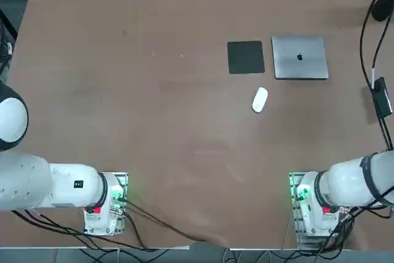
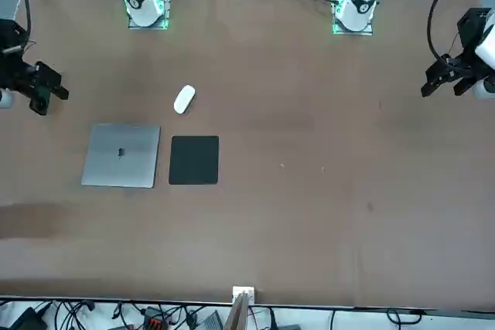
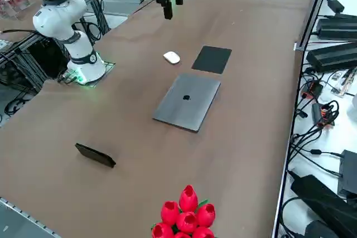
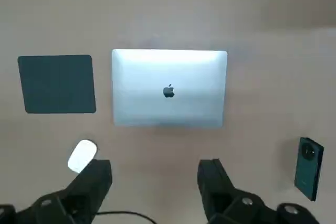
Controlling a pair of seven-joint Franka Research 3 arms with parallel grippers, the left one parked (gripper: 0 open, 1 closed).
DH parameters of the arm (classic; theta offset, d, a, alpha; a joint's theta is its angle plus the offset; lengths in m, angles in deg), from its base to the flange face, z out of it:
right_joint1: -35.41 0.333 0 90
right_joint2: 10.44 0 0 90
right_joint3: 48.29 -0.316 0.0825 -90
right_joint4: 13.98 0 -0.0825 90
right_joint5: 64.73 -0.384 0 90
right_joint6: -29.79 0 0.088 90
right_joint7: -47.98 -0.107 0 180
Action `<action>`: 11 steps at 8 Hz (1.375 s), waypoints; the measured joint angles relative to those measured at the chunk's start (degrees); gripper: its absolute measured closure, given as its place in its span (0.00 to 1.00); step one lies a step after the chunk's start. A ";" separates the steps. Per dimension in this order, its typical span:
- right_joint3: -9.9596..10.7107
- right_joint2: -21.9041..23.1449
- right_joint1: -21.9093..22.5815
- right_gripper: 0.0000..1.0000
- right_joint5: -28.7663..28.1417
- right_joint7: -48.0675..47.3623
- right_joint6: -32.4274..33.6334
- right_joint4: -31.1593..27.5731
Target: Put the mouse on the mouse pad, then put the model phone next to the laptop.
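The white mouse lies on the bare table just in front of the black mouse pad, apart from it. The silver laptop sits closed beside the pad, toward the robot's right. The dark model phone stands tilted on its long edge further right, well away from the laptop; in the wrist view the phone shows its camera ring. My right gripper hangs high over the table, open, with nothing between its fingers, looking down on laptop, pad and mouse. From the front, the gripper shows at the table's edge.
A bunch of red tulips stands at the table's corner past the phone. Cables and black power bricks lie beyond the table's far edge. Brown tabletop stretches wide to the left of the pad.
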 joint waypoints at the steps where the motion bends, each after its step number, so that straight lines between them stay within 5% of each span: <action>1: 0.04 0.00 -0.05 0.00 0.00 0.11 0.08 0.00; 4: 0.05 -0.02 -0.09 0.00 0.00 0.12 2.22 -0.01; 7: 0.04 -1.98 -0.07 0.00 -0.10 -0.80 12.98 -1.16; 11: -0.59 -4.73 0.32 0.00 -8.82 -16.72 5.21 -11.78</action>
